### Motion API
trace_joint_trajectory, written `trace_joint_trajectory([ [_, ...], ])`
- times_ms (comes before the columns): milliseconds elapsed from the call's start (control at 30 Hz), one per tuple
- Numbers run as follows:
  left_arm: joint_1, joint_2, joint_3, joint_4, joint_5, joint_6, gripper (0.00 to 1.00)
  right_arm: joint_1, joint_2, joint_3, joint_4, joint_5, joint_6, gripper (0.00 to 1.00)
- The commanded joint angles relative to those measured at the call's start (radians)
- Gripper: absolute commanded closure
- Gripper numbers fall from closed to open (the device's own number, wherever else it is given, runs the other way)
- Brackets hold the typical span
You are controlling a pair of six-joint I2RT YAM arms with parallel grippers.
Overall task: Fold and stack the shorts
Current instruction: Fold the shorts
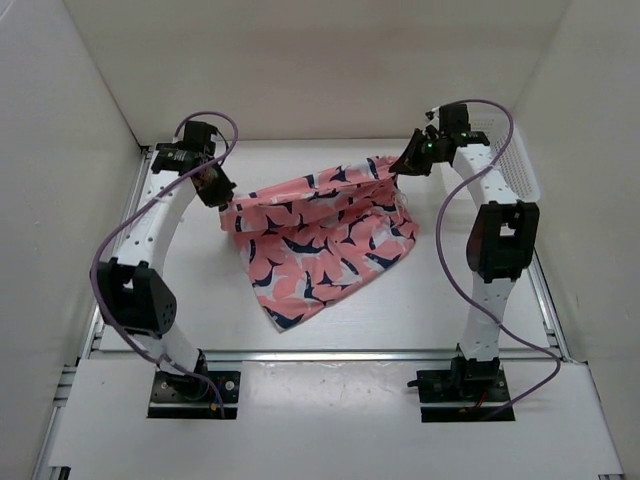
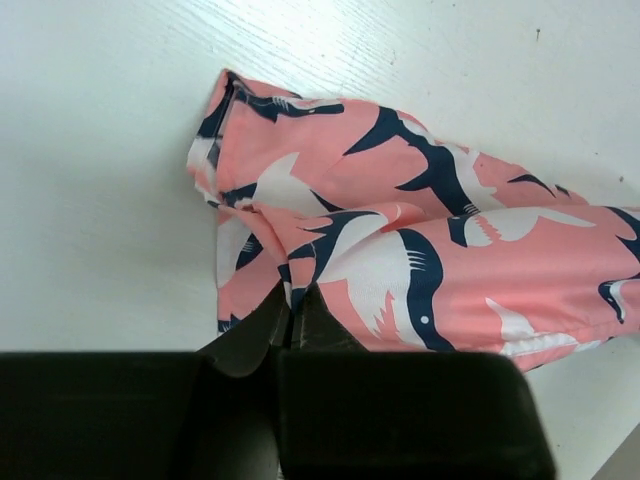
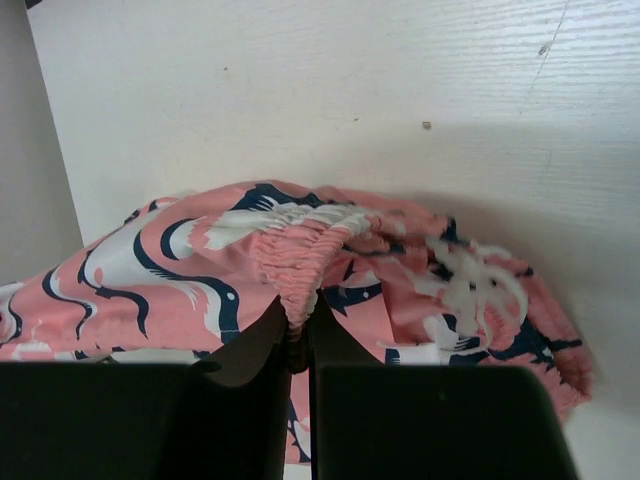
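A white mesh basket point(image 1: 520, 165) stood at the far right corner of the tabletop point(image 1: 400, 310). The shorts point(image 1: 320, 245), salmon-pink with navy-and-white shapes, lay to the left of the basket and apart from it, rumpled and partly doubled over. One pointed corner trailed nearer than the basket, towards the arm bases.

The right gripper point(image 1: 403, 165) hung just left of the basket, at the end of the shorts closest to it. In the right wrist view this gripper point(image 3: 298, 335) was closed tight on the gathered elastic waistband point(image 3: 300, 250), with the fabric point(image 3: 180, 270) bunched to either side of the fingers.

The left gripper point(image 1: 222, 200) was well to the left of the basket, at the far end of the shorts from it. In the left wrist view this gripper point(image 2: 295, 315) was pinched narrowly on a folded edge of the cloth point(image 2: 430, 240). The far edge of the shorts ran stretched between the two grippers.
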Motion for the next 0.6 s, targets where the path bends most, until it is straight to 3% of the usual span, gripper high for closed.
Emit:
trace_joint_trajectory([
  [0, 0.013, -0.012, 0.066, -0.064, 0.017, 0.071, 0.9, -0.01, -0.007, 0.029, -0.01, -0.011, 0.008, 0.99],
  [133, -0.068, -0.104, 0.032, -0.087, 0.061, 0.08, 0.9, -0.01, -0.094, -0.122, -0.001, 0.001, -0.011, 0.99],
  [333, -0.206, -0.286, -0.248, -0.055, 0.098, -0.011, 0.9, -0.05, -0.186, -0.33, 0.011, 0.001, -0.06, 0.99],
  [467, -0.338, -0.308, -0.441, 0.0, 0.118, -0.111, 0.9, -0.078, -0.229, -0.415, 0.001, 0.033, -0.097, 0.99],
  [567, -0.4, -0.308, -0.497, 0.0, 0.086, -0.16, 0.9, -0.088, -0.243, -0.439, 0.001, 0.069, -0.107, 0.99],
])
